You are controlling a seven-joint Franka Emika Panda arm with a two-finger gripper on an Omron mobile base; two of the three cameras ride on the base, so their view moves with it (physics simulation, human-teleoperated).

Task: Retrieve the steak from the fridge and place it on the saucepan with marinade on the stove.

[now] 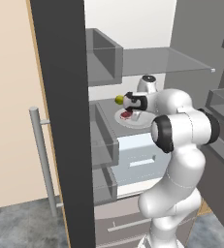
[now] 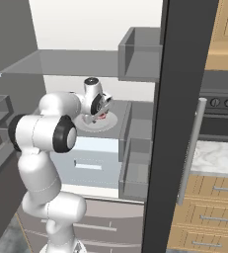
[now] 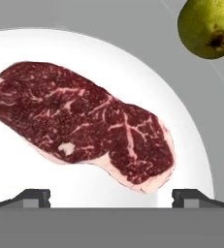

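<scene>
The steak [image 3: 84,121], dark red with white marbling, lies flat on a round white plate [image 3: 133,72] on a shelf inside the open fridge [image 1: 60,121]. My gripper [image 3: 111,198] hovers just above the plate with its jaws open wide; the two fingertips [image 3: 33,197] stand at the steak's near edge with nothing between them. From the base, the hand reaches into the fridge and the gripper [image 1: 133,114] points down at the steak [image 1: 126,115]; from the other side the steak [image 2: 102,117] peeks out beside the gripper [image 2: 94,118]. The saucepan and the stove top are out of view.
A yellow-green fruit [image 3: 208,26] sits on the shelf beside the plate. A glass shelf [image 1: 157,60] hangs above the hand, with a drawer [image 1: 137,160] below. Door bins [image 2: 135,148] flank the opening. A dark panel with round knobs [image 2: 221,103] stands at right.
</scene>
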